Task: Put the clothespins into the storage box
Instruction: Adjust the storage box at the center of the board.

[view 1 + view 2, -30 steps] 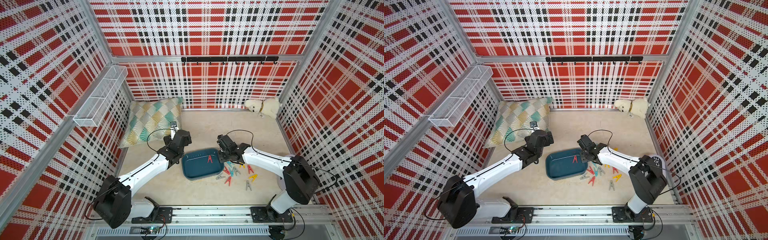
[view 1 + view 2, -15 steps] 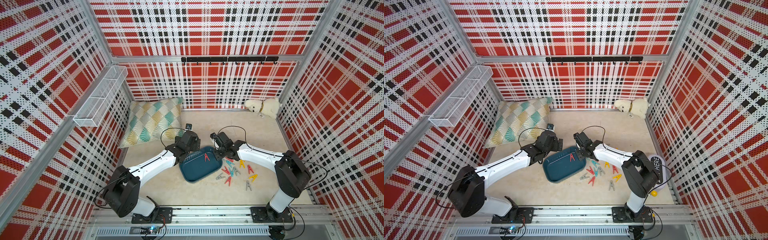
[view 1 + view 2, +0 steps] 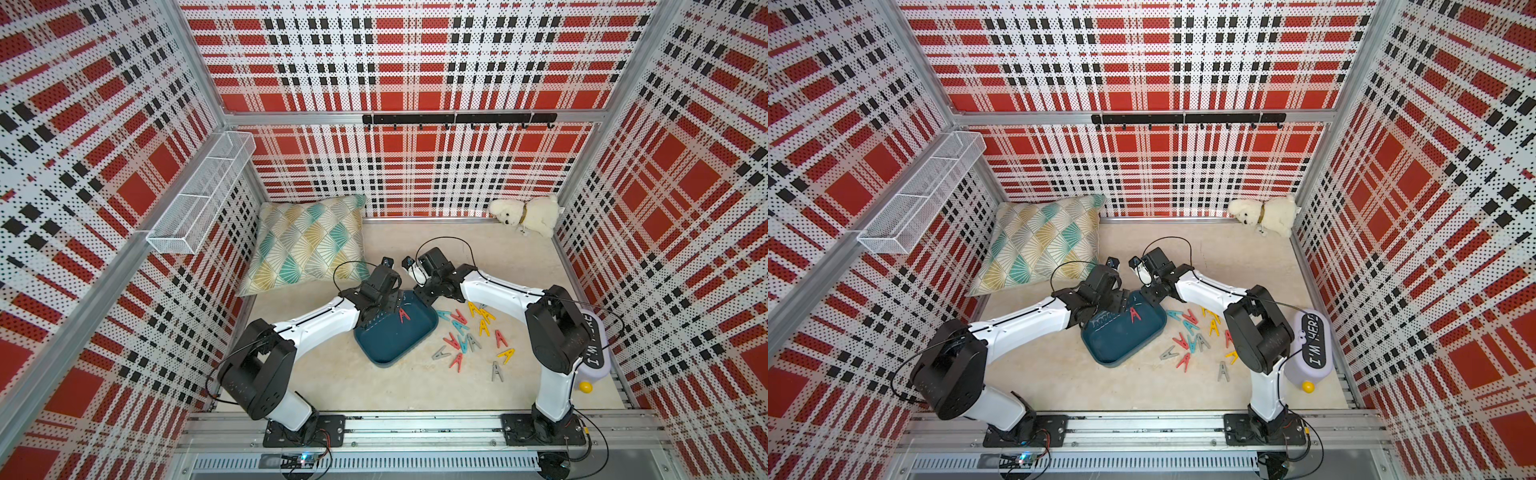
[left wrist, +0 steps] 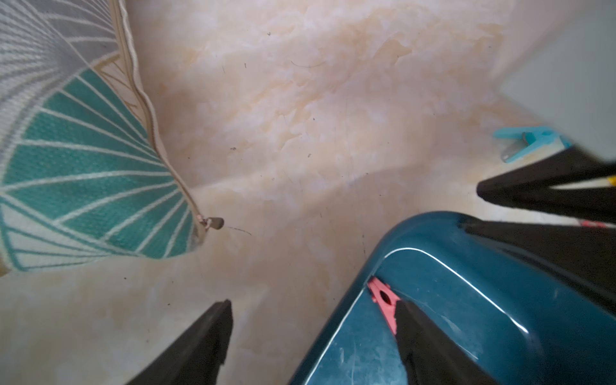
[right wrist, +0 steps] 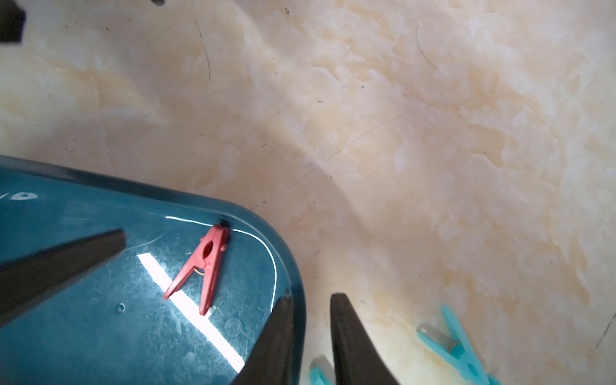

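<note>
Currently listed: right gripper (image 5: 311, 298), jaws near together astride the storage box (image 5: 83, 316) rim, one finger inside, one outside; clamped or not, cannot tell. Nearest light blue clothespin (image 3: 444, 314): just beside its outer finger, long axis pointing away from the box. Loose clothespins (image 3: 473, 341): beyond it, right arm nearer. Left gripper (image 4: 313, 304): spread, straddling another side; red clothespin (image 5: 203, 266) inside, by its inner finger
</note>
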Robot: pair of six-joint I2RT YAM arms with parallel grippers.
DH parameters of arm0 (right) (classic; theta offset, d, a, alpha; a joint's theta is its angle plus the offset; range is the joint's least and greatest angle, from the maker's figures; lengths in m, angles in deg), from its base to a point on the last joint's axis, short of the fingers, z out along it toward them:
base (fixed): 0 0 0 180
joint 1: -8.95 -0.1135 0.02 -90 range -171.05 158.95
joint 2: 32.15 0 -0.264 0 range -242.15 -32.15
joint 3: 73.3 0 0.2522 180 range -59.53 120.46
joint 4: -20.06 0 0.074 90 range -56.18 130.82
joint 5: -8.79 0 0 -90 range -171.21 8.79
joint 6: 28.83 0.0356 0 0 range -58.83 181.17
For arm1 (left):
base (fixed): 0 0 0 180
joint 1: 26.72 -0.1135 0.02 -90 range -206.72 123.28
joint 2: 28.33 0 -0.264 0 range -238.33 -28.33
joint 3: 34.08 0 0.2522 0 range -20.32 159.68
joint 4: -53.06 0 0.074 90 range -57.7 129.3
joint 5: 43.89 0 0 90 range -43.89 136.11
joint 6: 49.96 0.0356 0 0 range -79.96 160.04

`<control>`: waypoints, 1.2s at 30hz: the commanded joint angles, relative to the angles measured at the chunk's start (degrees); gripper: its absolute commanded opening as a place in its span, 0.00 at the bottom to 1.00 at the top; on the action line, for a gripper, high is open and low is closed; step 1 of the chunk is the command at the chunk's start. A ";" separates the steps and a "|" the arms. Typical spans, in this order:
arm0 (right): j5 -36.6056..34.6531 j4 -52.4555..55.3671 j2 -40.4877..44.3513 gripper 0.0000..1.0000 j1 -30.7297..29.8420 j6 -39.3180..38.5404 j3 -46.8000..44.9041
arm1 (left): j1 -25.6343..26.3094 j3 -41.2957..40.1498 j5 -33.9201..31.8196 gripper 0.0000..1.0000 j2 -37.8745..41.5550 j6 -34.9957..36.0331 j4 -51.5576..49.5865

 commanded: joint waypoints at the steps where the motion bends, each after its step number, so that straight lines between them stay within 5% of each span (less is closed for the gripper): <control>1: 2.61 0.14 2.30 0.31 1.43 0.13 0.01 | 0.09 0.02 2.79 0.76 -1.66 1.20 -1.17; 6: 4.81 -2.15 12.33 0.40 4.49 3.47 -5.82 | -0.12 0.45 3.56 0.62 -4.44 2.08 -1.71; 17: 2.17 -0.39 23.71 0.41 5.21 10.03 -14.84 | -1.99 1.67 8.57 0.26 -9.51 -0.85 0.73; 22: 1.48 -1.08 26.52 0.41 5.04 13.33 -19.04 | -3.06 1.09 9.41 0.20 -8.98 -2.42 2.20; 26: -3.84 0.68 25.45 0.43 5.10 18.39 -19.52 | -3.92 0.72 8.55 0.09 -8.85 -4.88 2.97; 36: -11.54 -0.38 14.81 0.47 7.70 24.95 -16.41 | -5.03 0.02 7.04 0.04 -9.26 -9.40 5.75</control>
